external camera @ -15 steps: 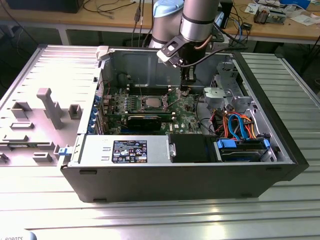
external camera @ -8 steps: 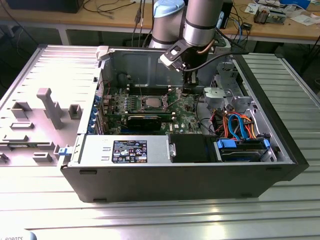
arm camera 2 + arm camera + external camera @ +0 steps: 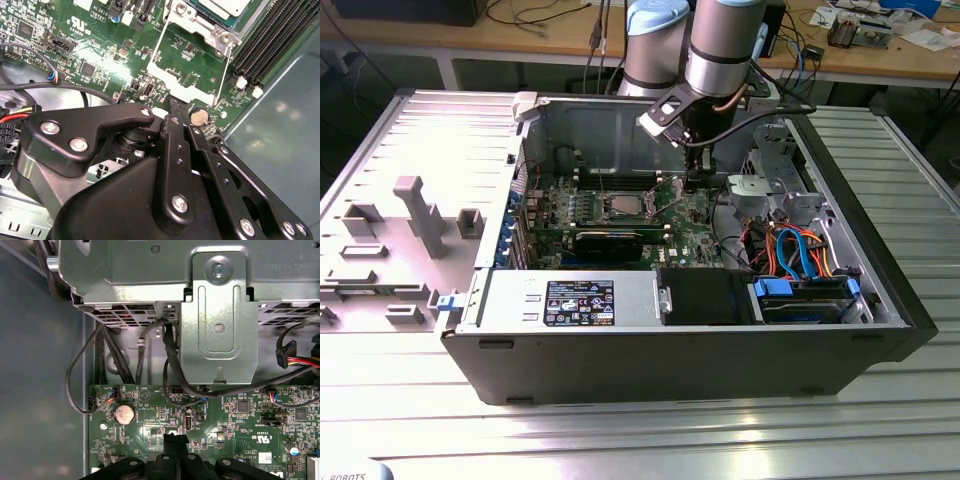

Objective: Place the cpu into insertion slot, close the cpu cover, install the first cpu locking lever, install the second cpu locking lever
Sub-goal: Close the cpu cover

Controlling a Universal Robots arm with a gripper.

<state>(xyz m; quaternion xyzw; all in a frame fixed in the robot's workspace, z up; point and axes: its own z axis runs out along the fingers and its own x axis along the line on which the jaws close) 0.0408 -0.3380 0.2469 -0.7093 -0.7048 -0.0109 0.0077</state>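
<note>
The cpu (image 3: 223,6) runs off the second wrist view's edge; the pincer (image 3: 173,107) hides the board (image 3: 100,45) beneath it.

Ribbed grey metal table (image 3: 880,380) up front — wooden workbench (image 3: 520,38) w/ cables (image 3: 532,13) behind.

Circuit board (image 3: 100,40): green, speckled with small black and silver parts. Cpu (image 3: 626,206) near its middle: silver-grey top. Cpu cover (image 3: 170,85) on it: dull silver. Memory slots (image 3: 272,35) along its edge: black with white latches. Coin cell (image 3: 124,414) on it: silver. Gripper (image 3: 173,439) over it: black. Cables (image 3: 790,250) just off it: orange and blue.
</note>
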